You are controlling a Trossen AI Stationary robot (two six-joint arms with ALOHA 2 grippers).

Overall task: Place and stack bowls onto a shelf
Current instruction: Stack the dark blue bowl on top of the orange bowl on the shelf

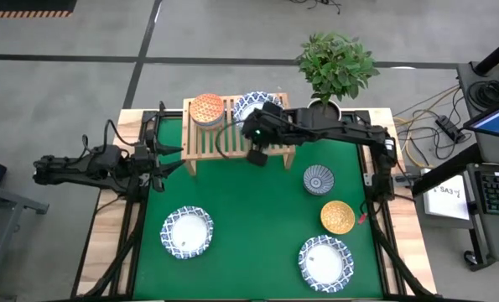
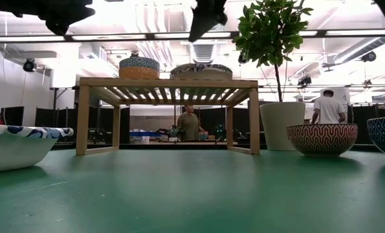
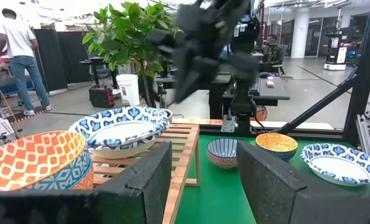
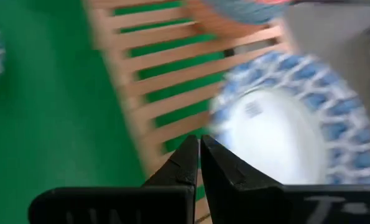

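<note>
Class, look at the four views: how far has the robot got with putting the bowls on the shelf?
Done: two stacked orange-patterned bowls and one white bowl sit on the shelf. In hand: nothing; the right gripper hangs shut and empty over the shelf, the left gripper waits open beside it. Left: four bowls on the green mat.

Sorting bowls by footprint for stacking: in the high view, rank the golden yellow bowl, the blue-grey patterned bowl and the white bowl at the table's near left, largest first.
1. White bowl, clearly the widest.
2. Golden yellow bowl.
3. Blue-grey patterned bowl; it looks almost the same as the yellow one, so their order is unsure.
</note>
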